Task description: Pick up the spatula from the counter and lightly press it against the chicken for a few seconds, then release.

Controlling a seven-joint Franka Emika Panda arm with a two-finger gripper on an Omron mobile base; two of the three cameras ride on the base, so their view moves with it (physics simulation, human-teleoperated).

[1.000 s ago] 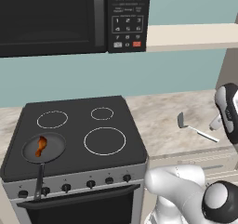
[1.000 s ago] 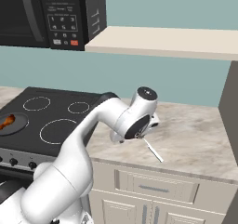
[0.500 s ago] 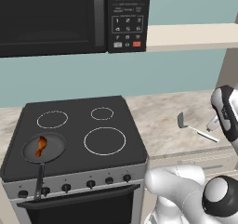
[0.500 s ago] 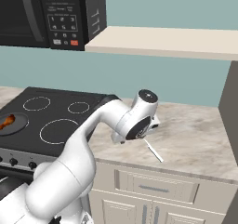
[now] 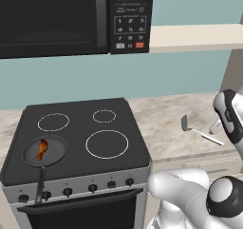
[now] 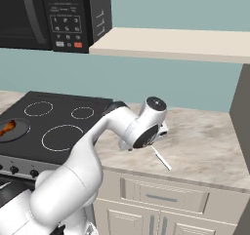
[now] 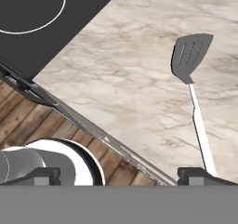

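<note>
Spatula point(image 5: 199, 132) is seen in the left base view lying flat on the marble counter point(image 5: 161, 123), right of the stove point(image 5: 76, 138). The chicken point(image 5: 42, 148) is set in a pan point(image 5: 55, 155) at the stove's near left, well apart. In the right base view its thin handle point(image 6: 161, 158) is seen below the wrist. In the hand view the gripper point(image 7: 122, 175) is held wide open and empty, one tip beside the handle's end. A light, stiff tool is judged, its narrow handle possibly slippery; mid-handle is the place to be gripped.
</note>
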